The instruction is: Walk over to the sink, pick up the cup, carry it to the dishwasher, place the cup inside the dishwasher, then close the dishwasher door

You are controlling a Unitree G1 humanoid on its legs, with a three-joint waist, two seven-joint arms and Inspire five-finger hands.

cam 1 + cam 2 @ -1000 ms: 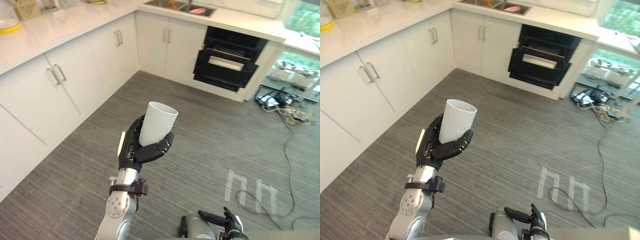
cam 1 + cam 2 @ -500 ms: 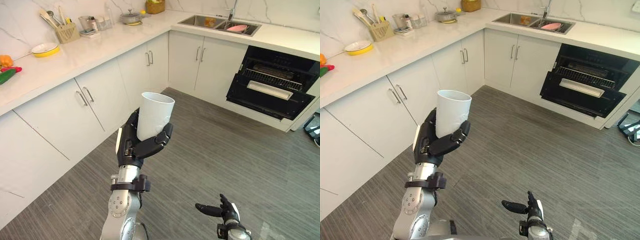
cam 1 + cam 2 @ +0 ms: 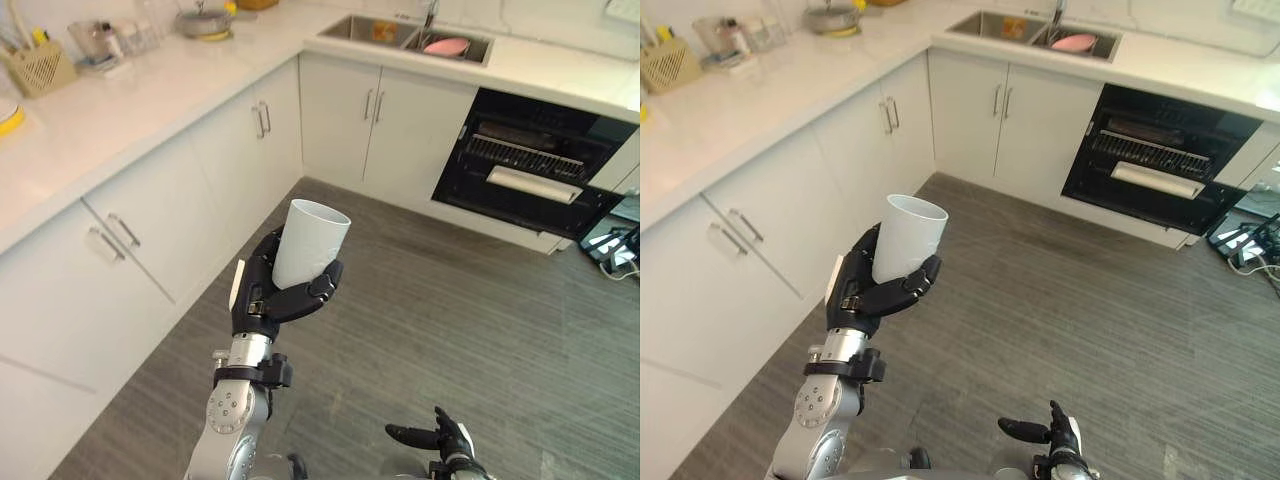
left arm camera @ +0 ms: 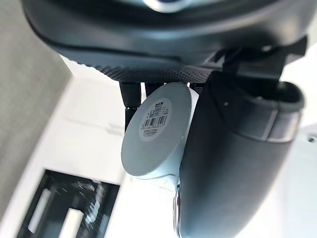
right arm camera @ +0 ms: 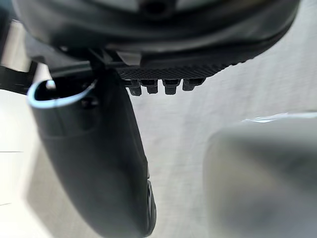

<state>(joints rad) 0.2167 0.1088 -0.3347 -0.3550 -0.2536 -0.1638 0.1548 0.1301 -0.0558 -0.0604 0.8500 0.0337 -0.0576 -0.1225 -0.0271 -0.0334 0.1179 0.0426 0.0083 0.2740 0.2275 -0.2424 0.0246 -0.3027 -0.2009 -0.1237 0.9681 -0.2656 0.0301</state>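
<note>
White cup (image 3: 311, 243) is sitting upright in the left hand (image 3: 264, 296), fingers curling round it; dishwasher (image 3: 530, 165) is standing open well beyond it. Right hand (image 3: 441, 439) is hanging low, fingers relaxed.

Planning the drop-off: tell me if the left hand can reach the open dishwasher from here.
Probably not yet. The left hand, curled round the cup, is over floor, well short of the dishwasher. Its door is open and the floor between looks free.

The right hand (image 5: 158, 29) is relaxed: its thumb (image 5: 94, 163) stands out, its fingers (image 5: 171, 85) make a short row beside it, and the grey floor (image 5: 198, 124) lies beyond them.
</note>
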